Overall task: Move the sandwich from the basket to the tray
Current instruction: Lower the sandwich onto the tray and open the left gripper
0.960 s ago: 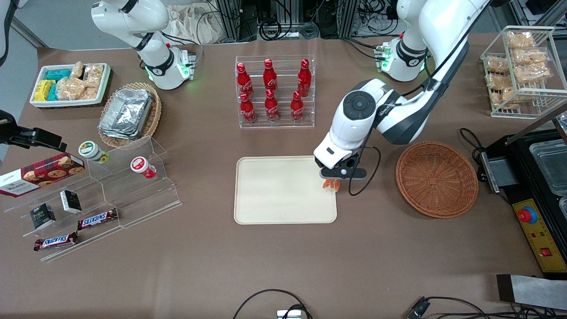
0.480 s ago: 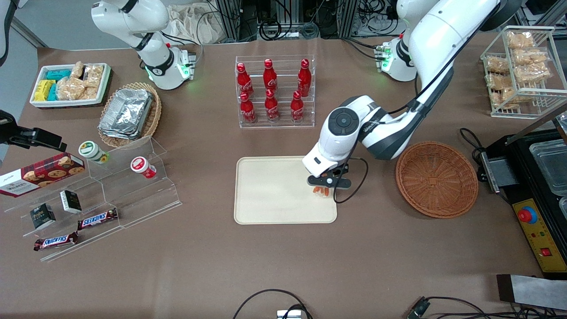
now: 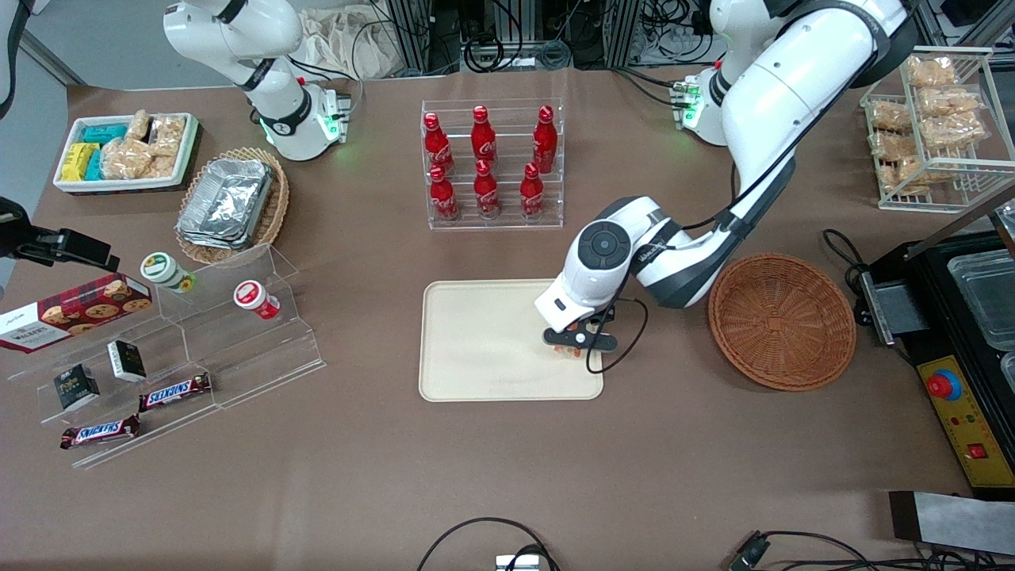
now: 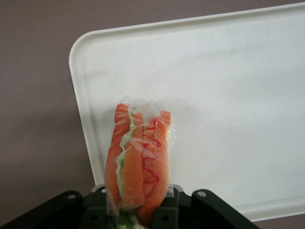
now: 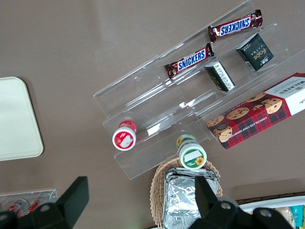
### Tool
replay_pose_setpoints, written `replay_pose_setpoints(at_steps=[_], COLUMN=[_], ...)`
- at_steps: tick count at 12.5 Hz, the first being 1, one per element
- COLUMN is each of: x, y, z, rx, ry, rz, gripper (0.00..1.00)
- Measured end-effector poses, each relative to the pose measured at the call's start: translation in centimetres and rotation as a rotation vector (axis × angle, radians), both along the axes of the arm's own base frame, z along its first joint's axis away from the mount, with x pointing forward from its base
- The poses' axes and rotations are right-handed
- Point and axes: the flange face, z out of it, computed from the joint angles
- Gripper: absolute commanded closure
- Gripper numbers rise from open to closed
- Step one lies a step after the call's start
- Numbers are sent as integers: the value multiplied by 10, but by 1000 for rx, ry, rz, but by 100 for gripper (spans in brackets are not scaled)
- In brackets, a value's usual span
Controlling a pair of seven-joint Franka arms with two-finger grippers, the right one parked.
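Observation:
My left gripper (image 3: 569, 346) hangs over the cream tray (image 3: 476, 341), near the tray's edge closest to the wicker basket (image 3: 782, 319). It is shut on the wrapped sandwich (image 4: 140, 160), whose orange and green filling edge points away from the fingers (image 4: 163, 217) in the left wrist view. From the front only a sliver of the sandwich (image 3: 564, 351) peeks out under the hand. The sandwich hangs above the tray (image 4: 228, 95) surface. The reddish-brown basket holds nothing.
A clear rack of red cola bottles (image 3: 492, 162) stands farther from the front camera than the tray. A stepped acrylic stand with candy bars and cups (image 3: 190, 349) lies toward the parked arm's end. A wire rack of bagged snacks (image 3: 932, 119) and a black machine (image 3: 959, 317) sit past the basket.
The left gripper has carried the sandwich from the tray's rim inward over the tray and slightly nearer the front camera.

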Motion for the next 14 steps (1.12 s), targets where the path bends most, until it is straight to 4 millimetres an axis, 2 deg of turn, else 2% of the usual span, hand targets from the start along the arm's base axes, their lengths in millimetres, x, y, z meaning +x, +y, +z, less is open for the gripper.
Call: replay_pose_setpoints(at_steps=[3,7,9,10,11,12,14], x=[6,2,2,3,4,4,4], y=[-6,-21,-23,-22,-22,-22,-22], z=[-10,-23,-24,-24,-24,-23,-23], rx=[-5,14,13,12,11,11,13], ry=[3,1,-4,-6,-8,-9,-11], rz=[30,62,74,77,79,80,79], gripper=[74,72,49,24,9,5,3])
